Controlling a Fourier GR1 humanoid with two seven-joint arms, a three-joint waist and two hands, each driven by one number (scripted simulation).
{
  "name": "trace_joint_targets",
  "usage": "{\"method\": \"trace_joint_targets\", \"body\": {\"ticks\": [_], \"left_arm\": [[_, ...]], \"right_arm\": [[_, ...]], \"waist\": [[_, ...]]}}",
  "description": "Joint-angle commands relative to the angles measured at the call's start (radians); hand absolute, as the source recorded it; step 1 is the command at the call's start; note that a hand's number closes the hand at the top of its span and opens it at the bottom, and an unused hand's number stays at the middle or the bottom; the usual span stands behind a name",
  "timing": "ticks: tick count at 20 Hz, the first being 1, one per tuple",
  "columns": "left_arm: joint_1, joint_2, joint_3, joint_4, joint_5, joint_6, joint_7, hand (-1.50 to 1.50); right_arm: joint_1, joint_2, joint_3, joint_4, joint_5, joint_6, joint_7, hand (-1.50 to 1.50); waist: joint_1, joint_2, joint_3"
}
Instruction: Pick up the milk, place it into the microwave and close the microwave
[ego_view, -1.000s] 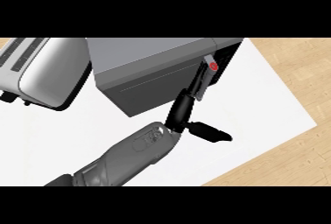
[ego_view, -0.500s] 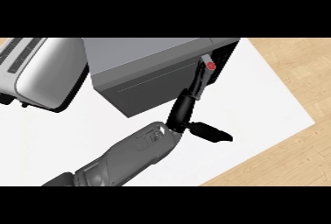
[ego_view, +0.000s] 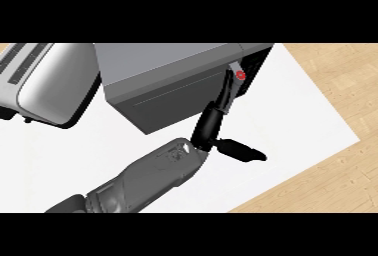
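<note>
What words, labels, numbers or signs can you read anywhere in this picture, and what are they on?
None can be read.
Microwave: grey walls bare of lettering.
Milk: a red round mark shows, too small to read as a letter or sign.
Toaster: no brand or label visible.
Hand: plain black.
</note>
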Motion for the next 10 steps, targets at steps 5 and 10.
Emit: {"method": "trace_joint_targets", "body": {"ticks": [5,10], "left_arm": [[-0.067,0.0,0.021,0.042,0.056,0.003,0.0,-1.5],[-0.085,0.001,-0.009,0.096,0.085,-0.056,0.074,1.5]], "right_arm": [[-0.012,-0.017,0.001,-0.006,-0.034,0.01,0.016,-1.5],[-0.023,-0.026,-0.006,-0.004,-0.05,0.003,0.026,-1.5]], "waist": [[-0.01,-0.002,0.0],[0.006,0.004,0.006]]}}
